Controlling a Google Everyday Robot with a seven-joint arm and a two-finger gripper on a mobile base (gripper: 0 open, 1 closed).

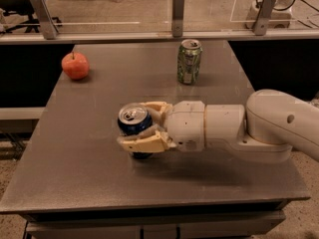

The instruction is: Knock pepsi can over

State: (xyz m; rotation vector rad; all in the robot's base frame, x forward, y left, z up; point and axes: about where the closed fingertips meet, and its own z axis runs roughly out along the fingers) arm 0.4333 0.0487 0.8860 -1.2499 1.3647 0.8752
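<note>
The pepsi can [133, 123], dark blue with a silver top, stands upright near the middle of the grey table [75, 173]. My gripper [135, 127] reaches in from the right on a white arm, and its cream fingers [142, 143] are closed around the can's sides. The lower part of the can is hidden behind the near finger.
A green-and-silver can [189, 61] stands upright at the back of the table, right of centre. A red apple [75, 65] lies at the back left. A railing with metal posts [178, 13] runs behind the table's far edge.
</note>
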